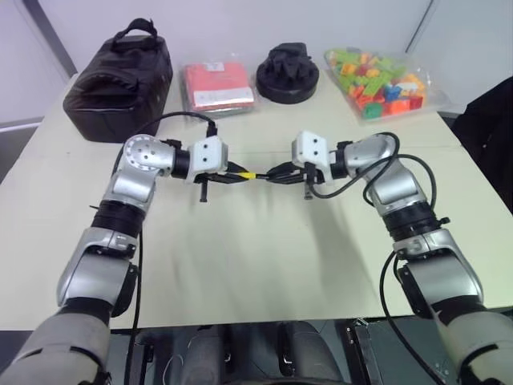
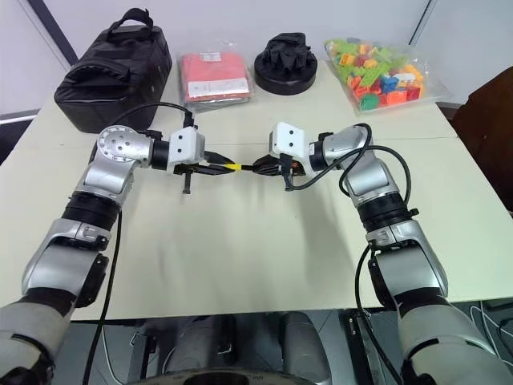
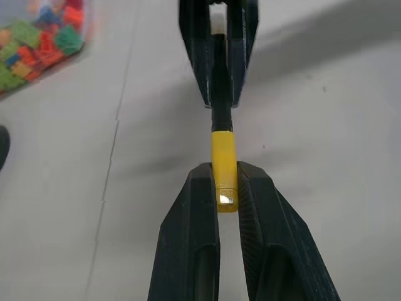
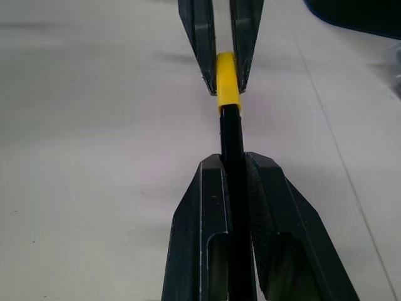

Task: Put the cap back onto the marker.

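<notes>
Both grippers hang above the cream table (image 1: 240,265), tips facing each other. My left gripper (image 1: 237,172) is shut on the small yellow cap (image 3: 223,166). My right gripper (image 1: 278,171) is shut on the thin black marker (image 4: 230,135). The marker runs level between them, and its end goes into the cap (image 1: 249,174). The cap and marker sit in one straight line. How deep the cap sits on the marker I cannot tell. In the right wrist view the cap (image 4: 227,88) is pinched between the left gripper's black fingers (image 4: 200,44).
Along the table's far side stand a black bag (image 1: 120,76), a red packet in clear wrap (image 1: 218,87), a black round object (image 1: 288,72) and a clear bag of colourful toy bricks (image 1: 377,80). Cables loop off both wrists.
</notes>
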You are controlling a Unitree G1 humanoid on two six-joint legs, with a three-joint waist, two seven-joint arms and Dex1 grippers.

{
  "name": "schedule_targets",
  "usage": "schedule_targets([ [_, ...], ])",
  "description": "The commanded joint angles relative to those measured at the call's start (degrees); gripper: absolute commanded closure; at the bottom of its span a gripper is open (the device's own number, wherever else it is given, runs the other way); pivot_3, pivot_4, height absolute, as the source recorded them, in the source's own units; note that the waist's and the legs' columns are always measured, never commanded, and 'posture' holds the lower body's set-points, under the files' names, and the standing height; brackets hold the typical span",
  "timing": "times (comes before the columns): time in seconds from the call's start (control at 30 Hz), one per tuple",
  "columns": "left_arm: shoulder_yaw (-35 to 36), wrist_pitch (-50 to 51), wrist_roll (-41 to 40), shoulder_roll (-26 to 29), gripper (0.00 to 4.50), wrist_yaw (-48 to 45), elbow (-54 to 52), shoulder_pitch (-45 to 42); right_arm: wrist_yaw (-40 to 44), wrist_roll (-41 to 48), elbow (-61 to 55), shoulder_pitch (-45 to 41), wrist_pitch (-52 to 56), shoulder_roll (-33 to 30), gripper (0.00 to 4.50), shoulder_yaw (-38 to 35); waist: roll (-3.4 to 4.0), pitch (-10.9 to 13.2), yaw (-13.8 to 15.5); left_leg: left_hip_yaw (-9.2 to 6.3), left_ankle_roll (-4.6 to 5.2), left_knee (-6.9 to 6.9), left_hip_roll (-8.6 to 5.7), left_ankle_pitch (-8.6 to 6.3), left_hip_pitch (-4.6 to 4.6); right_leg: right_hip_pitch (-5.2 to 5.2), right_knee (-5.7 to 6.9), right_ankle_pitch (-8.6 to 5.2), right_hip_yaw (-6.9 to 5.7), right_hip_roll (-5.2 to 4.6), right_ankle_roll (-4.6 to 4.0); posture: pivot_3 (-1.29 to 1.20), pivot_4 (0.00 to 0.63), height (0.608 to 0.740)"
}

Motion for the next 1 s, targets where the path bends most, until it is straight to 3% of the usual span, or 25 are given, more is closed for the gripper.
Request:
schedule_targets([
  [0.03,-1.2,-2.4,-0.2,-0.2,4.47,-2.2,-2.1,-1.7,-0.2,0.9,-1.2,-1.8,-0.9,0.8,4.5,-0.7,0.0,0.0,0.0,0.0,0.0,0.0,0.0,0.0,0.0,0.0,0.0,0.0,0.0,0.0,0.0,0.0,0.15,0.74],
  [0.37,-1.1,-3.0,-0.4,-0.8,4.47,-3.8,-0.3,-3.5,-0.3,1.0,-2.0,-1.2,-0.8,0.9,4.5,-0.9,0.0,0.0,0.1,0.0,0.0,0.01,0.0,0.0,0.0,0.0,0.0,0.0,0.0,-0.01,0.0,0.0,0.15,0.74],
  [1.0,-2.6,10.6,-3.7,-5.4,4.47,-10.0,-5.2,-2.7,-1.4,0.9,-2.0,-1.1,-0.9,0.9,4.5,-1.3,0.0,0.0,0.0,-0.02,0.0,0.01,0.0,0.0,0.0,0.0,0.0,0.0,0.0,0.0,0.0,0.0,0.15,0.74],
])
